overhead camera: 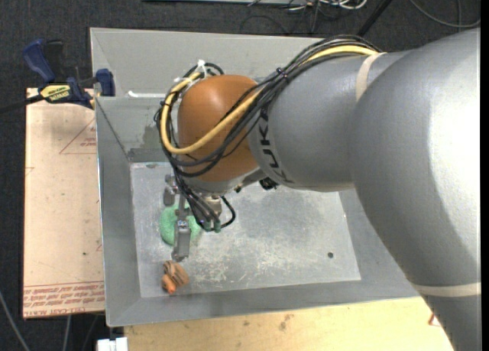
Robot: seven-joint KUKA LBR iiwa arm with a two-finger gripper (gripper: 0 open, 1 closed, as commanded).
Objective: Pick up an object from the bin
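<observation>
Two loose items I can log on the floor of the grey metal bin [306, 235], both in its left part. Item one: a green rounded lump [167, 225], partly hidden behind the gripper [182, 250], which stands low at its right edge. From my feed I cannot tell whether the gripper is released or clenched, nor whether it touches the lump. Item two: a small orange-and-brown piece [174, 277], near the floor's front-left corner, just below the gripper's tip and apart from the green lump. Arm: silver, entering from the right, its orange wrist cover [218, 124] looped by black and yellow cables [166, 124].
</observation>
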